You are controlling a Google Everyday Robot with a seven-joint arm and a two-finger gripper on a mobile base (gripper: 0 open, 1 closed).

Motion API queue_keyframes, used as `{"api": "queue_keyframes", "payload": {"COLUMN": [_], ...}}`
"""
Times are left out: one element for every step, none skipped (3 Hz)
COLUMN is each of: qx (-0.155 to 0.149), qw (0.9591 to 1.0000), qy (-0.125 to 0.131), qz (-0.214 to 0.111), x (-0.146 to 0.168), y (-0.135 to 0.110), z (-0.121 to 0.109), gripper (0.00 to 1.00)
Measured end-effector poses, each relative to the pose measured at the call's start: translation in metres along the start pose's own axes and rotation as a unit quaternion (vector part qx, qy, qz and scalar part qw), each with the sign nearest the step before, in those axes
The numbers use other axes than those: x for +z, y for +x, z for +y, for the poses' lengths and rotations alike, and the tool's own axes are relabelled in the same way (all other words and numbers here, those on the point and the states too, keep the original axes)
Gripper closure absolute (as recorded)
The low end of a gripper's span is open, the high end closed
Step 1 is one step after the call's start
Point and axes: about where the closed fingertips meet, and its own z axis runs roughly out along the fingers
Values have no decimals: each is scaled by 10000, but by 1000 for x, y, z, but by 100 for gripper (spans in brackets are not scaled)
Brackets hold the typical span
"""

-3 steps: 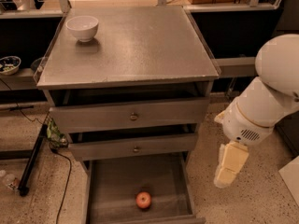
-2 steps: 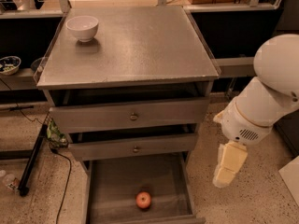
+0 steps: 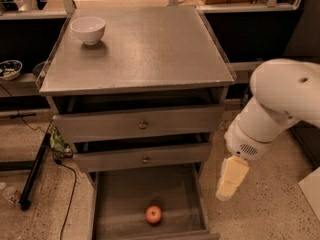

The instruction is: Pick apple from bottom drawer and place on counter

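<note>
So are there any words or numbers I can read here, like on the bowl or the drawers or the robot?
None: no word, number, brand or sign can be read anywhere.
The white bowl, the counter, the knobbed drawers, the bottom drawer and the apple are all plain.
The tool, hanging to the right of the bottom drawer above the floor, shows no label.

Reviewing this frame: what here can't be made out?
Camera view:
- Front lip of the bottom drawer, near the apple: partly cut off by the lower edge.
- Insides of the upper two drawers: hidden by their fronts and the counter.
- The arm above the claw, which hangs right of the bottom drawer: cut off by the right edge.
</note>
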Motion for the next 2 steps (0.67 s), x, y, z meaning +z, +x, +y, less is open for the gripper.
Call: {"api": "queue_keyframes", "payload": {"qx": [385, 591], "qw": [9992, 9980], "qy": [-21, -102], "qz": [137, 205], "x": [29, 46], "y": [3, 6], "z": [-16, -25], "gripper": [0, 0]}}
